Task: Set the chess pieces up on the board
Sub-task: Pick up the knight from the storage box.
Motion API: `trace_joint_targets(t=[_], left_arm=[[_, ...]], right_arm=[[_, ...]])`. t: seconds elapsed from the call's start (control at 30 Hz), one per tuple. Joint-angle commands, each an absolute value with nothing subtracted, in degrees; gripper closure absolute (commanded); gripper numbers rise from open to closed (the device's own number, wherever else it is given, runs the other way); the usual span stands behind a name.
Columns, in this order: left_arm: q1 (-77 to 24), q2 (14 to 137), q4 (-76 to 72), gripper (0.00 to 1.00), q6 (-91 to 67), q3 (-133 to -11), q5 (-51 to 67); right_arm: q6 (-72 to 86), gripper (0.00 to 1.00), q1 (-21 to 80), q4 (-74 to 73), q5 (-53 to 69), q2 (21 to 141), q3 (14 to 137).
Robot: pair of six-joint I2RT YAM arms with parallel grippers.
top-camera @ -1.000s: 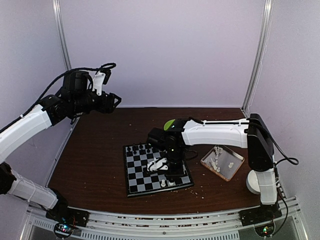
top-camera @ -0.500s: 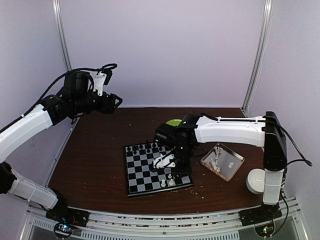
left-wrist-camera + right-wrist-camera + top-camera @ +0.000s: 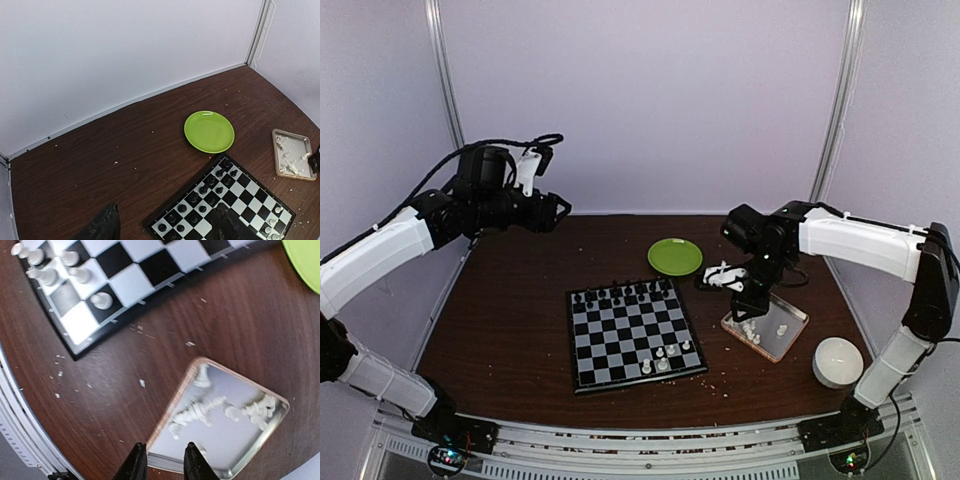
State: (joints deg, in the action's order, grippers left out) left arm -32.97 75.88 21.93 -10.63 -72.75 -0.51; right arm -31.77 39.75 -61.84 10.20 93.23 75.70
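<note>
The board (image 3: 620, 340) lies at the table's middle, with black chessmen (image 3: 620, 296) along its far rows. A few white chess pieces (image 3: 662, 354) stand near its front right corner, also in the right wrist view (image 3: 50, 274). More white pieces (image 3: 197, 412) lie in a rectangular metal tray (image 3: 225, 440) to the right of the board (image 3: 125, 277). My right gripper (image 3: 165, 462) hangs open and empty above the tray's left rim; it also shows in the top view (image 3: 747, 308). My left gripper (image 3: 165, 230) is open and empty, raised high at the far left (image 3: 552, 210).
A green plate (image 3: 674, 256) sits behind the board. A white bowl (image 3: 837, 362) stands at the front right, beside the tray (image 3: 798, 322). Small crumbs are scattered on the brown table. Walls close in the back and both sides.
My right gripper has lifted off the board's front right part and swung right to above the tray, leaving the white pieces standing. The left arm has barely moved.
</note>
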Motion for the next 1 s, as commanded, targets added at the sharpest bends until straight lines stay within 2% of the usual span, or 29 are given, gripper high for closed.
trace_joint_targets(t=[0.0,0.17,0.3,0.47,0.77,0.97], left_arm=[[-32.52,76.72,20.86,0.36,-10.42,-74.57,1.26],[-32.58,76.85,20.85,0.36,-10.48,-74.61,1.56],[-32.59,77.16,21.21,0.36,-10.69,-74.78,1.36],[-32.55,77.17,21.27,0.36,-10.69,-74.88,1.82],[-32.55,77.47,21.27,0.36,-10.89,-74.88,2.13],[-32.55,77.44,21.27,0.36,-10.83,-74.88,2.16]], right_arm=[[-30.2,0.74,31.69,-59.51,7.14,90.15,72.29],[-29.24,0.74,25.68,-58.7,4.0,89.7,67.3],[-28.62,0.68,22.53,-56.68,0.14,89.54,62.71],[-28.48,0.66,19.56,-56.3,0.32,90.81,60.67],[-28.04,0.66,18.5,-54.67,2.5,93.95,60.7],[-27.78,0.71,18.43,-54.35,3.61,96.09,60.87]])
